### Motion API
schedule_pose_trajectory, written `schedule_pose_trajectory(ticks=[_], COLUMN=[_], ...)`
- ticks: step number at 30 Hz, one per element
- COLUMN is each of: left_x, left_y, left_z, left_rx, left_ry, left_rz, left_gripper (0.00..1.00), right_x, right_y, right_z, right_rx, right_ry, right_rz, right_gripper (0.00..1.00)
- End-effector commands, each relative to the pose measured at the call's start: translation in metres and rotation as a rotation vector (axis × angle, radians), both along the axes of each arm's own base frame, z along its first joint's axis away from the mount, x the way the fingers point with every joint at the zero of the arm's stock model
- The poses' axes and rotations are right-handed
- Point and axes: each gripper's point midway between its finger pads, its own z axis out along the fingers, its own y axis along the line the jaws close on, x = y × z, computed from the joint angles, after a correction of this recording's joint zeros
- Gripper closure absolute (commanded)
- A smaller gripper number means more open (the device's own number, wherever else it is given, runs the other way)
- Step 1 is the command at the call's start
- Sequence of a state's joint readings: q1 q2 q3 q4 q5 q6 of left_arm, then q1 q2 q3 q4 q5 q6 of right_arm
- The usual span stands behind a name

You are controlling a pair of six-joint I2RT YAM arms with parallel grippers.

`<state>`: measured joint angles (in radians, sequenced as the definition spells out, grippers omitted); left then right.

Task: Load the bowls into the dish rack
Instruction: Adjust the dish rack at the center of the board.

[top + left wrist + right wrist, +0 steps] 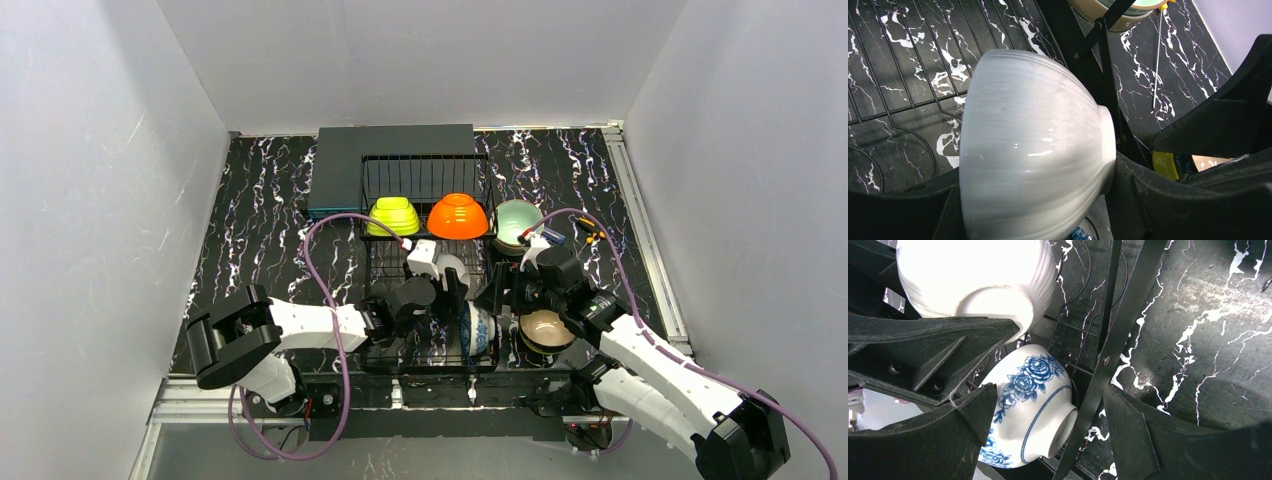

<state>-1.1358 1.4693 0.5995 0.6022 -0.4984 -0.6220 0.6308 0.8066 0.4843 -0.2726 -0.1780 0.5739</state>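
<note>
- Left end effector [1035, 205] grasps the white bowl [1033, 140], tipped sideways, over the rack [420, 160].
- Right end effector [1053, 405] is released (fingers spread), just by the blue bowl [1028, 410], which stands on edge at the rack's front.
- Lime bowl [393, 216] and orange bowl [458, 216] sit upside down at the back.

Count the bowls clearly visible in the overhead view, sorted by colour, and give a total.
lime green bowl: 1
orange bowl: 1
mint bowl: 1
white bowl: 1
blue-and-white bowl: 1
beige bowl: 1
Total: 6
Stacked bowls may hide others.
</note>
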Motion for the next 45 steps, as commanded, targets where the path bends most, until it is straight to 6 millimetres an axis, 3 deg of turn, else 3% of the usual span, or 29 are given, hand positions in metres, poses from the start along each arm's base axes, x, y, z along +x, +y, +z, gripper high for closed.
schedule_pose_trajectory(ticks=[1,6,13,21,27,45], left_x=[0.038,0.041,0.048,0.055,0.058,0.056], left_y=[0.009,0.007,0.006,-0.004,-0.014,-0.009], left_z=[0.055,0.058,0.050,0.043,0.036,-0.010], left_rx=[-0.201,-0.227,-0.220,-0.204,-0.215,-0.107], left_ry=[-0.105,-0.110,-0.103,-0.099,-0.076,-0.044], left_rz=[0.191,0.210,0.254,0.264,0.258,0.281], left_gripper=[1.00,1.00,1.00,1.00,1.00,1.00], right_x=[0.000,0.000,-0.001,-0.003,-0.004,-0.005], right_y=[0.006,0.007,0.010,0.010,0.008,0.006], right_z=[0.017,0.018,0.019,0.018,0.019,0.016], right_rx=[0.023,0.029,0.041,0.031,0.015,0.006], right_ry=[-0.033,-0.037,-0.038,-0.036,-0.041,-0.040], right_rz=[0.034,0.043,0.059,0.081,0.084,0.087], right_gripper=[0.16,0.16,0.24,0.34,0.35,0.36])
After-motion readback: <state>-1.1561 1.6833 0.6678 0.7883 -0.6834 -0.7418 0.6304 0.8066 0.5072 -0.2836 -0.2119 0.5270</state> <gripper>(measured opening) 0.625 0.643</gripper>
